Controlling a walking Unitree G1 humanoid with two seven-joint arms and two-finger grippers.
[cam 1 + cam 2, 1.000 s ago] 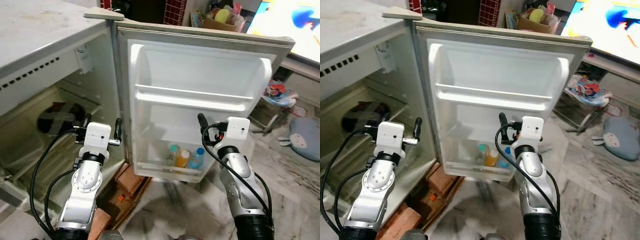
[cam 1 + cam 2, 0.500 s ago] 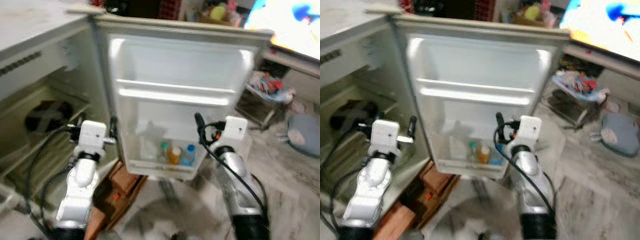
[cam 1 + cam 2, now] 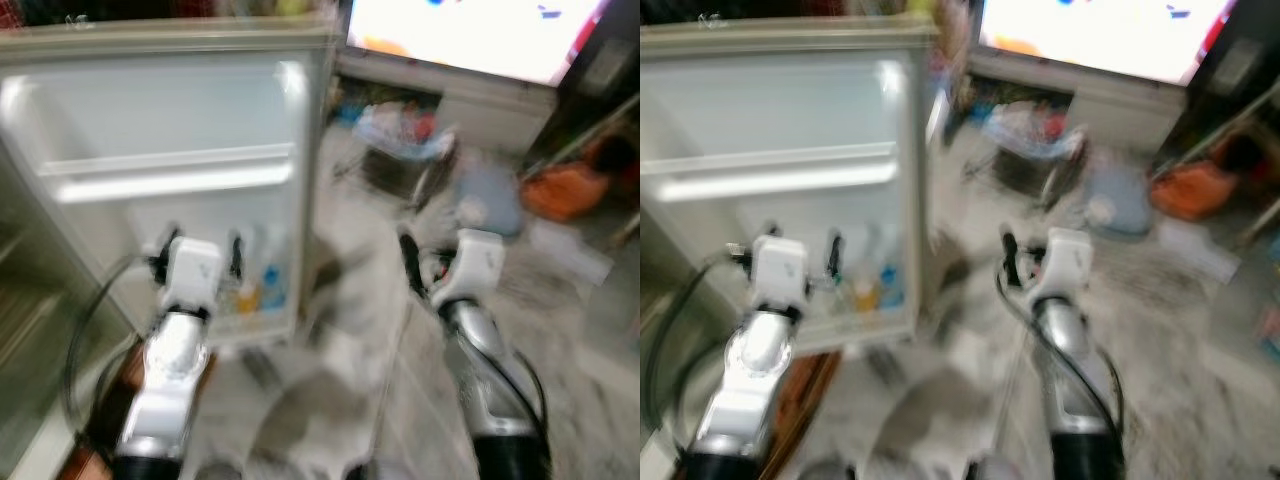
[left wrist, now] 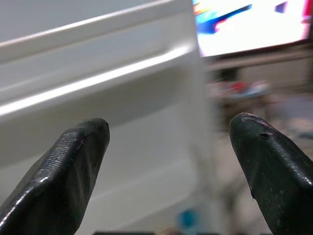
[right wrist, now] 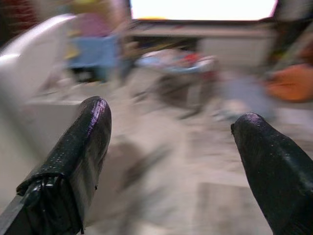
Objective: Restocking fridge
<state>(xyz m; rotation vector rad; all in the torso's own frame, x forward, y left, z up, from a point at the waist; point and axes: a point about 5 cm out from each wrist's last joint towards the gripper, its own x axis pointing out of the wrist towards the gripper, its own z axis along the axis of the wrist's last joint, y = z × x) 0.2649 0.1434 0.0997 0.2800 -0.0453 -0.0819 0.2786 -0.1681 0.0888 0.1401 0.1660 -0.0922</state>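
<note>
Both arms are held forward, bent at the elbow, in blurred head views. The left gripper (image 4: 168,166) is raised in front of the open fridge door (image 3: 150,120), its fingers (image 4: 58,171) spread wide with nothing between them. The right gripper (image 5: 171,166) is held over the pale floor (image 3: 350,330), right of the door and apart from it, its fingers likewise spread and empty. In the door's bottom shelf (image 3: 255,315) a few small bottles (image 3: 270,290) are seen standing, one blue, one yellowish. The upper shelf (image 3: 170,180) is seen as a bare white rail. A bright screen (image 3: 470,35) and scattered clutter (image 3: 410,135) are seen beyond.
</note>
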